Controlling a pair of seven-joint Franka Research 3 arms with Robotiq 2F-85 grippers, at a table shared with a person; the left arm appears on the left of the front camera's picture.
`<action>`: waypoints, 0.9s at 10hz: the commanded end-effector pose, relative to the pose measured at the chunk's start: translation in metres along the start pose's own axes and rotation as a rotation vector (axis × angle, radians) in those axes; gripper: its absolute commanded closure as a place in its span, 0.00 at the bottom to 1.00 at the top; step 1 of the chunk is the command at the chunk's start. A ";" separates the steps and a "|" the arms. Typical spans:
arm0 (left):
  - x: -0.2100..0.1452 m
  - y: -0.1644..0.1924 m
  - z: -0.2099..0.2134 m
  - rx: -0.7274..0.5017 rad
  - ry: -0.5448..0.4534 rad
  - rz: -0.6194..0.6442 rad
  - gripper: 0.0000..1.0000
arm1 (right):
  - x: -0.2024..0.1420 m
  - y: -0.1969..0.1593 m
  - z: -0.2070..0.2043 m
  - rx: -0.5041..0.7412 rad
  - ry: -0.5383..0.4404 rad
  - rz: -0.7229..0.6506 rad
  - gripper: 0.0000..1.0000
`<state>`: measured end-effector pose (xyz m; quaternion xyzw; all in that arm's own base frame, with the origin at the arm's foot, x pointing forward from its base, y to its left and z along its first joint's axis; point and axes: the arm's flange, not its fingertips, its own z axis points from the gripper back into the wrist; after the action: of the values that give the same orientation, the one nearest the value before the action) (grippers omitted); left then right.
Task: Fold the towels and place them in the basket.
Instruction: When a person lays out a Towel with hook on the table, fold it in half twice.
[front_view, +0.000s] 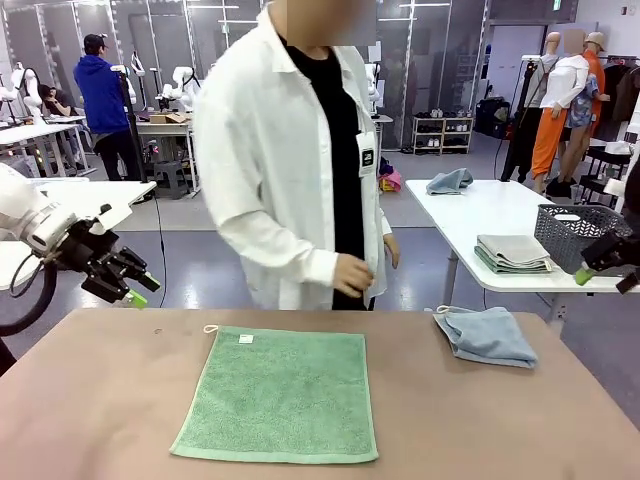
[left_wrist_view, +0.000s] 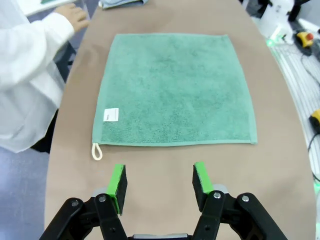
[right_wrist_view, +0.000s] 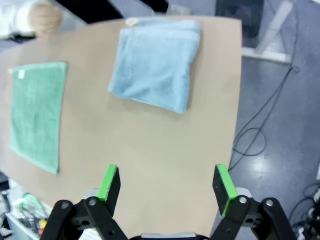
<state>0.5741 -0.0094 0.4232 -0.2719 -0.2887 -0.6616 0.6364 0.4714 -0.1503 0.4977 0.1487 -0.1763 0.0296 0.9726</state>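
Observation:
The mint green towel (front_view: 275, 395) (left_wrist_view: 175, 90) (right_wrist_view: 37, 112) lies spread flat in the middle of the brown table, its loop (left_wrist_view: 96, 151) at the far left corner. The pale blue towel (front_view: 487, 335) (right_wrist_view: 155, 62) lies folded at the far right. My left gripper (front_view: 140, 290) (left_wrist_view: 160, 182) hovers open above the table's left edge, short of the green towel, holding nothing. My right gripper (front_view: 590, 272) (right_wrist_view: 167, 187) hangs open above the right edge, near the blue towel. A dark grey lattice basket (front_view: 580, 232) stands on the white table behind at the right.
A person in a white shirt (front_view: 280, 160) stands at the far edge, one hand (front_view: 352, 273) (left_wrist_view: 72, 15) hanging near the table. Folded towels (front_view: 513, 253) lie beside the basket on the white table (front_view: 480, 210). Bare tabletop (front_view: 440, 410) lies between the two towels.

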 end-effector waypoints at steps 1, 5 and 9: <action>0.041 -0.031 0.009 0.045 0.155 -0.019 0.32 | -0.015 0.058 0.017 -0.040 -0.019 0.228 0.07; 0.116 -0.108 0.005 0.131 0.356 -0.100 0.32 | -0.072 0.183 0.016 -0.170 0.010 0.740 0.07; 0.171 -0.180 -0.022 0.221 0.540 -0.206 0.10 | -0.111 0.255 -0.025 -0.169 0.103 1.355 0.00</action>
<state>0.4069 -0.1308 0.5280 -0.0277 -0.2177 -0.7449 0.6301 0.3424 0.1071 0.5165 -0.0625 -0.1627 0.5764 0.7984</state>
